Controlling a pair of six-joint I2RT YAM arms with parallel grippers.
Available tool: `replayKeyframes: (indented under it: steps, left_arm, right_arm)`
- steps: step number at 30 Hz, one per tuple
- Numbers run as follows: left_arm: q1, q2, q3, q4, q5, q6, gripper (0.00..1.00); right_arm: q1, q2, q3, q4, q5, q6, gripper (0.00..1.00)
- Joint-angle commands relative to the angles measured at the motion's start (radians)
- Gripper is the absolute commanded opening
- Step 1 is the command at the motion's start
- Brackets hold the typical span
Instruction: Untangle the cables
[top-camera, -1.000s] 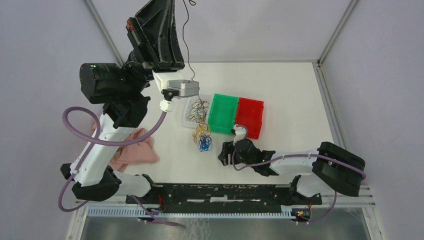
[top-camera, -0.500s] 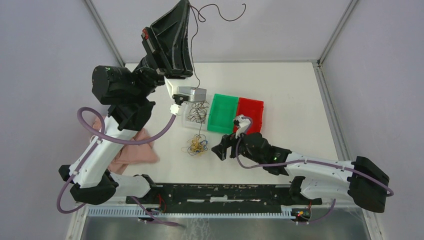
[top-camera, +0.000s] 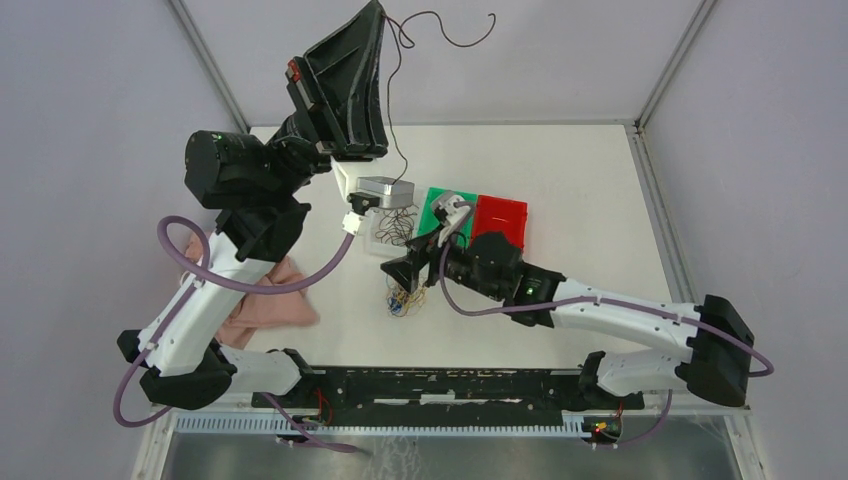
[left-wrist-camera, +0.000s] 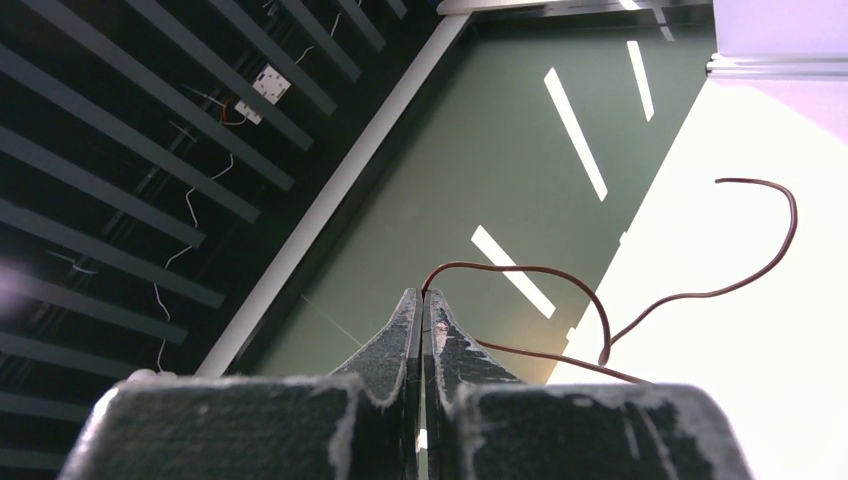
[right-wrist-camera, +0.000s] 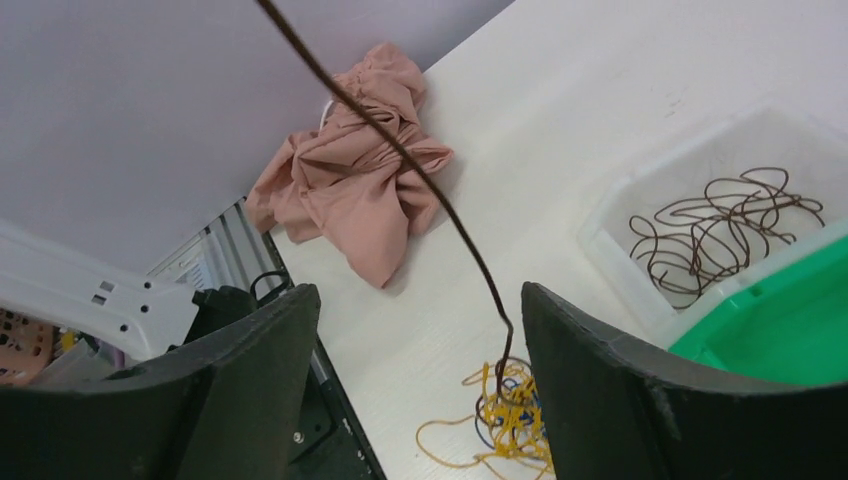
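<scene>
Bright even light, soft shadows, ceiling glare, blurred near hands

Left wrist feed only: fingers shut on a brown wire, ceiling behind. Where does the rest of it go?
Observer: From the left gripper the brown cable runs down into a yellow and blue tangle lying on the table.
Operator: Right arm doing anything?
Observer: The right gripper is open, high over that tangle. The cable passes between its fingers, not gripped.
Operator: Any cables in a bin?
Observer: A clear bin beside the green bin holds loose brown strands.
</scene>
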Motion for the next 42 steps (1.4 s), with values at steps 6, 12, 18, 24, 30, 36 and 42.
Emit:
replayKeyframes:
  steps: [6, 12, 18, 24, 30, 36, 42]
  left_arm:
    - [-0.005, -0.007, 0.064, 0.001, 0.038, 0.033, 0.04]
    - [-0.004, 0.024, 0.140, -0.019, 0.050, 0.040, 0.04]
    - [-0.005, 0.097, 0.311, -0.072, 0.068, 0.063, 0.04]
    - [-0.005, 0.164, 0.487, -0.145, 0.087, 0.109, 0.04]
    - [-0.005, 0.225, 0.612, -0.161, 0.105, 0.149, 0.04]
    - [-0.005, 0.299, 0.742, -0.146, 0.141, 0.227, 0.04]
    - [-0.005, 0.320, 0.797, -0.146, 0.139, 0.300, 0.04]
  right_arm:
    - [0.005, 0.195, 0.094, 0.062, -0.014, 0.077, 0.51]
    - [0.004, 0.263, 0.038, 0.116, -0.037, 0.150, 0.45]
    - [0.004, 0.350, -0.051, 0.207, -0.072, 0.224, 0.41]
    - [0.002, 0.446, -0.120, 0.257, -0.067, 0.267, 0.37]
    - [0.003, 0.485, -0.213, 0.313, -0.014, 0.276, 0.47]
    - [0.003, 0.498, -0.316, 0.385, 0.018, 0.300, 0.60]
    - [0.004, 0.475, -0.446, 0.489, 0.043, 0.324, 0.72]
